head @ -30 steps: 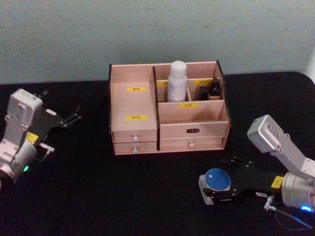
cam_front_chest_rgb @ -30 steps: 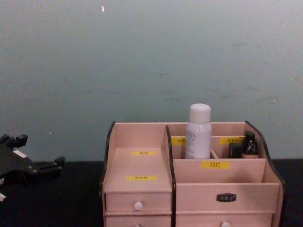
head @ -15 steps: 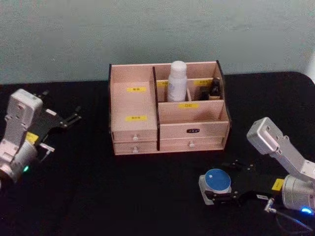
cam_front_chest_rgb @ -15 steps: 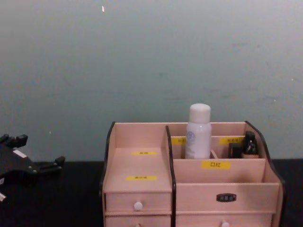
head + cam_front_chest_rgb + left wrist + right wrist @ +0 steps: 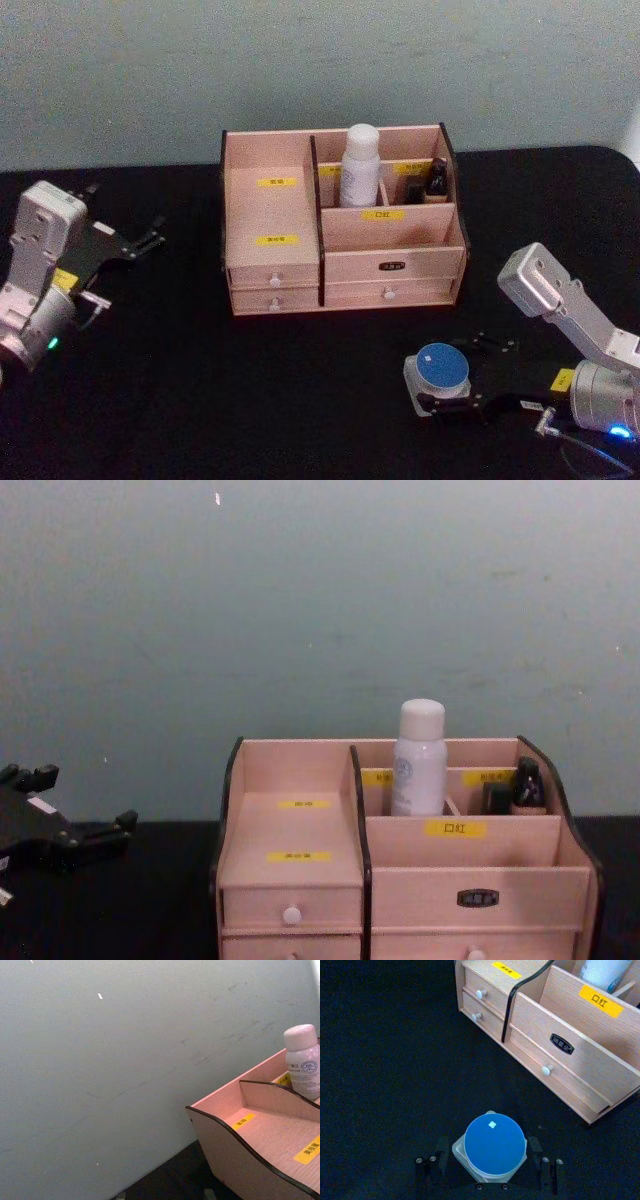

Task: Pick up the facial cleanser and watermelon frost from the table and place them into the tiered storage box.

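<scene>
The tiered storage box stands at the table's middle back. A white bottle, the facial cleanser, is upright in a rear compartment, also seen in the chest view and the left wrist view. The watermelon frost, a small white jar with a blue lid, rests on the black table at the front right. My right gripper is open, its fingers close on either side of the jar. My left gripper hovers open at the far left, well away from the box.
Small dark bottles occupy the box's rear right compartment. The box's lower drawers are closed and face me. A pale green wall runs behind the table. Black tabletop stretches between the two arms.
My right arm has dropped lower and moved slightly further around the jar, which stays in place. The left arm and the box have not moved.
</scene>
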You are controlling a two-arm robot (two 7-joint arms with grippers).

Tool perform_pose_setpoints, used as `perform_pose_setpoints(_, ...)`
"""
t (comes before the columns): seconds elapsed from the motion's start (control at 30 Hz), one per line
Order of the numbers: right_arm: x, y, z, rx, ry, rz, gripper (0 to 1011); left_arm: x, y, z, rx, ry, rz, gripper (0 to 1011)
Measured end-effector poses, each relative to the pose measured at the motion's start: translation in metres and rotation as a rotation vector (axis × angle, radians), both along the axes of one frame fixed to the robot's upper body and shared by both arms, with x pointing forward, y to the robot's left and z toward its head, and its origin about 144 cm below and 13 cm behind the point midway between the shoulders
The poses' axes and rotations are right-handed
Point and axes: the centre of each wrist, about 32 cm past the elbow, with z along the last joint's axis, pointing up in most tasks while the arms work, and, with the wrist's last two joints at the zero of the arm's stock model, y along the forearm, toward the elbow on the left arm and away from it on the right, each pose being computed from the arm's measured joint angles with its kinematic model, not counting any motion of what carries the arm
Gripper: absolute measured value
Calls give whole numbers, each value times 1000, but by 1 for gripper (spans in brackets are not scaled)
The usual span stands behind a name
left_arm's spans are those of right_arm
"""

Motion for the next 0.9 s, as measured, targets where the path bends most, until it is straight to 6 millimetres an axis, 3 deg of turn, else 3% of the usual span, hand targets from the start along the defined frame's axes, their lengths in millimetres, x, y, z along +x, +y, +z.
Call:
perform_pose_setpoints(0.5, 0, 0, 0, -2, 2, -5, 1000, 0, 0, 0, 0, 0, 0, 1001)
perform_pose_setpoints(0.9, 0, 0, 0, -1, 0, -3, 742, 0, 0, 0, 0, 0, 0, 1001)
